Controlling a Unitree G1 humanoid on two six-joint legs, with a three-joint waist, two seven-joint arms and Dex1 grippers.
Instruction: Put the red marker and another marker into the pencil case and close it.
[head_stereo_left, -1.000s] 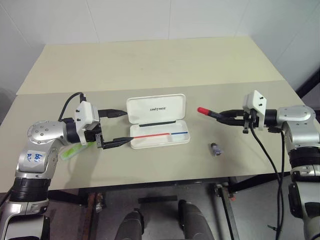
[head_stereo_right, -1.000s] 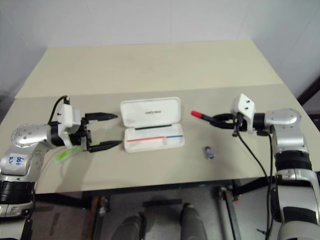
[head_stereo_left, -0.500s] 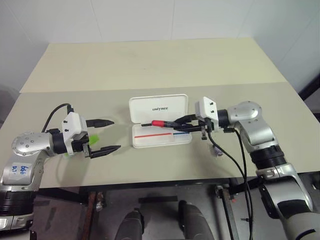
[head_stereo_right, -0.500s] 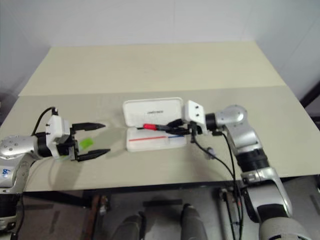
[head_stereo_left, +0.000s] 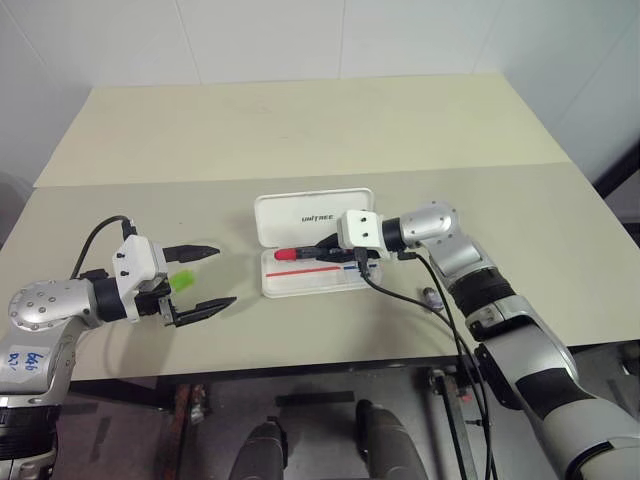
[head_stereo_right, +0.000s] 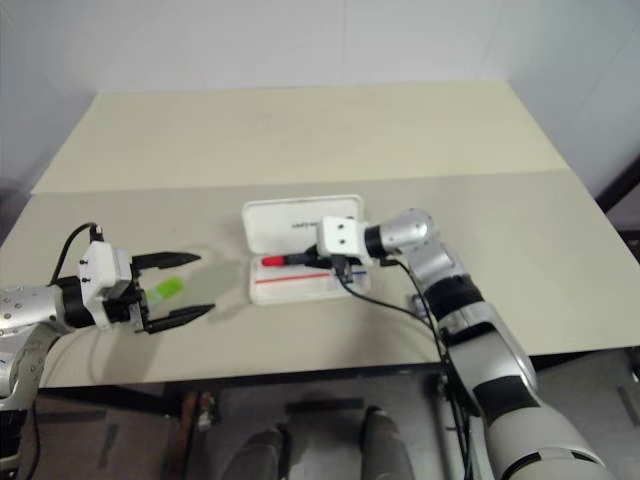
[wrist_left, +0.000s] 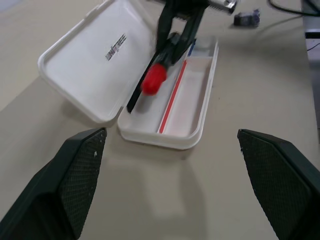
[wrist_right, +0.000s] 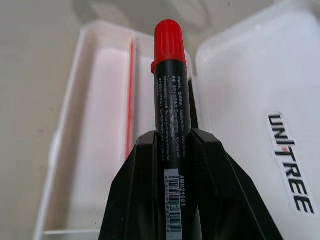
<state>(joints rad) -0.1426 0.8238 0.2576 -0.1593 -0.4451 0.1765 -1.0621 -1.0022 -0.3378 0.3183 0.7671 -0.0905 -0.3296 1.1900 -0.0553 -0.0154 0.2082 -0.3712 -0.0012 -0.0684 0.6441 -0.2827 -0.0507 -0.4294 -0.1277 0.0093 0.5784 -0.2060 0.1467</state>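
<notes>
The red marker (wrist_right: 169, 95) is pinched between the two black fingers of the right gripper (head_stereo_left: 335, 252), cap end leading, and hangs over the open pencil case (head_stereo_left: 317, 275), above the tray near the hinge line. From the wrist views it looks just above the tray rather than lying in it, though contact cannot be ruled out. The case sits open in the middle of the tabletop (head_stereo_left: 300, 130), its lid laid back flat with the lettering showing and a red and blue stripe along the tray floor; nothing else is in the tray.

The green marker (head_stereo_left: 183, 282) lies on the tabletop well to the left of the case, between the fingers of the left gripper (head_stereo_left: 208, 277), which are spread wide and not touching it as far as can be seen.

A small dark object (head_stereo_left: 433, 299) rests on the tabletop to the right of the case, below the right arm.

By my reading, the task is at its first placement: the red marker is over the case but not released, the green marker is not yet picked up, and the lid is still to be shut.
</notes>
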